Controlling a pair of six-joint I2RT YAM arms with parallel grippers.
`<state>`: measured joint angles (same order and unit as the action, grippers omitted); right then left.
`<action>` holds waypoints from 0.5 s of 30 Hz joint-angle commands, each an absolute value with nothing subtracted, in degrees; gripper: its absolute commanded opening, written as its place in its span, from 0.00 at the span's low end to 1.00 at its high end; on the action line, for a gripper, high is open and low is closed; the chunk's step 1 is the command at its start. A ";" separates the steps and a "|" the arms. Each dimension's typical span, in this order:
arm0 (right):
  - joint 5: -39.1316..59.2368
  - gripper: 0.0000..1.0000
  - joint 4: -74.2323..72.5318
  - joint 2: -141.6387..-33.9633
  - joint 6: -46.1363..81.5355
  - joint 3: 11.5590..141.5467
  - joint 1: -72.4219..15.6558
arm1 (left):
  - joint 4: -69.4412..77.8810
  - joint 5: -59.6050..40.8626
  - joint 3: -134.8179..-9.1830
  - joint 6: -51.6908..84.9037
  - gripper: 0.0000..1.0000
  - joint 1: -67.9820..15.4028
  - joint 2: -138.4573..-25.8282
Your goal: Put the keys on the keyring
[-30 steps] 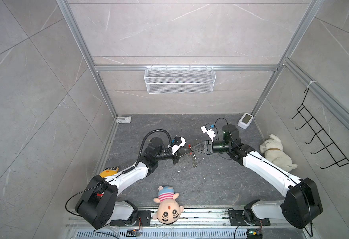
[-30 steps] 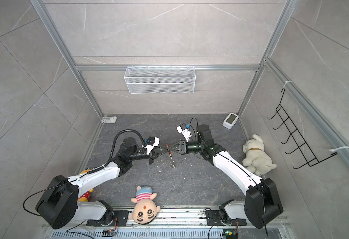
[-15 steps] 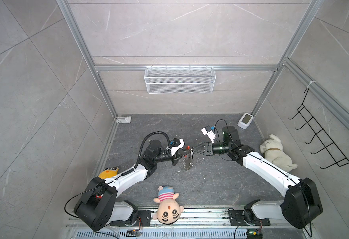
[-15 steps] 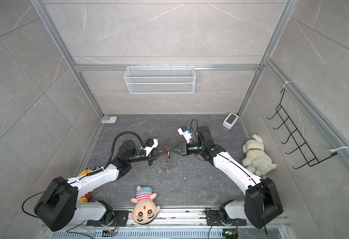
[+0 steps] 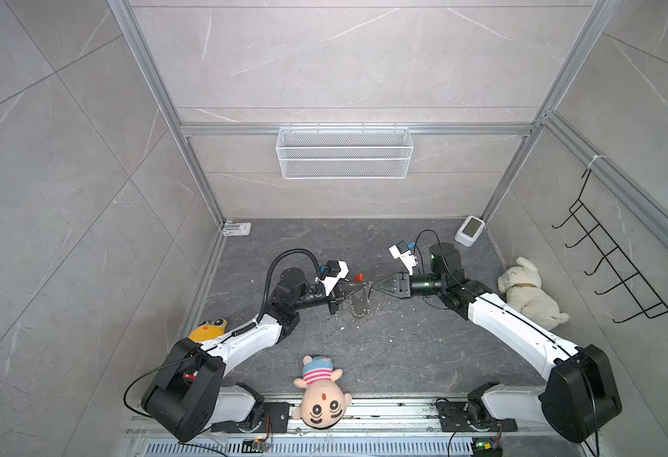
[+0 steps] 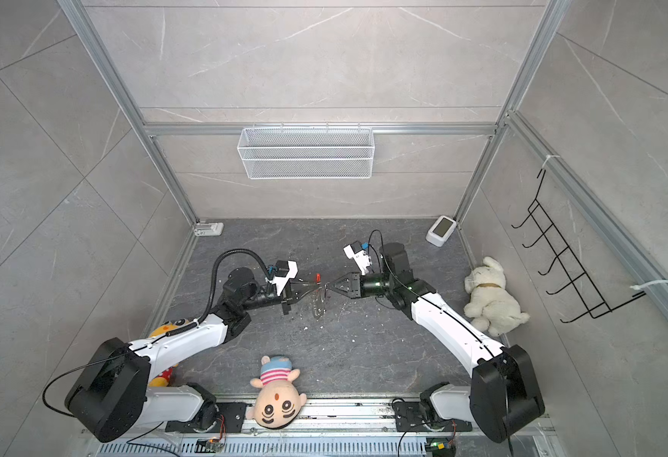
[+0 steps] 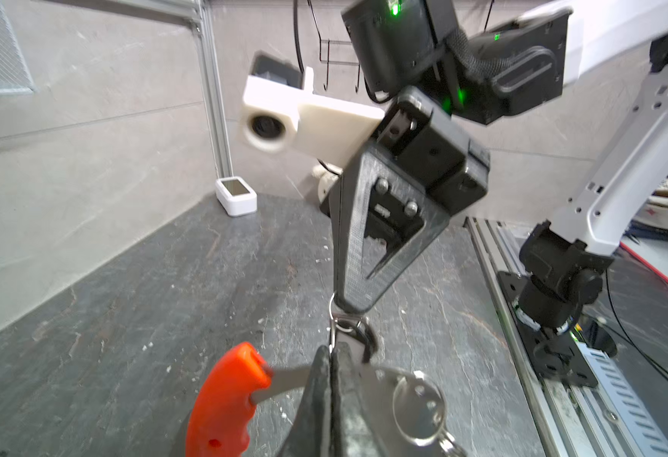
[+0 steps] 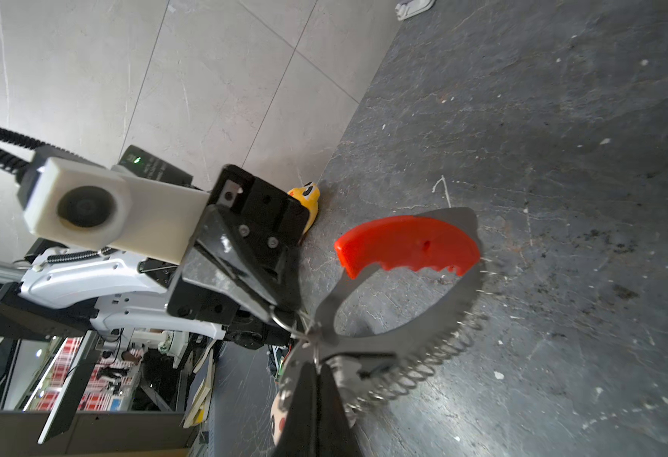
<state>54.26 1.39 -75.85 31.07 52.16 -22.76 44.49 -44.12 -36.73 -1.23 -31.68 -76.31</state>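
Together, left hand (image 7: pixel 330 358) and right hand (image 7: pixel 350 305), fully closed on the keyring (image 7: pixel 225 395).

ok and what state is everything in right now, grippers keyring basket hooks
left gripper, shut on the metal band of the keyring
right gripper, shut on the keyring beside it
keyring, lifted off the floor, held between both grippers
wire basket, empty
hook rack, nothing hanging
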 commanded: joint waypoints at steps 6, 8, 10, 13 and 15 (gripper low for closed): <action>56.60 0.00 -8.57 -78.04 38.32 49.66 -22.31 | 60.14 -45.79 -37.33 5.69 0.00 -30.76 -78.78; 56.00 0.00 -7.97 -77.39 37.55 50.15 -22.32 | 61.62 -45.71 -36.78 6.47 0.00 -30.75 -79.17; 55.80 0.00 -7.37 -75.75 36.30 50.62 -22.36 | 62.73 -45.62 -36.26 6.92 0.00 -30.74 -79.10; 56.94 0.00 -7.56 -74.27 35.16 51.99 -22.29 | 64.64 -45.70 -36.13 7.94 0.00 -30.76 -79.45; 57.91 0.00 -7.58 -74.68 35.09 53.27 -22.41 | 65.65 -46.12 -36.67 9.20 0.00 -30.76 -79.89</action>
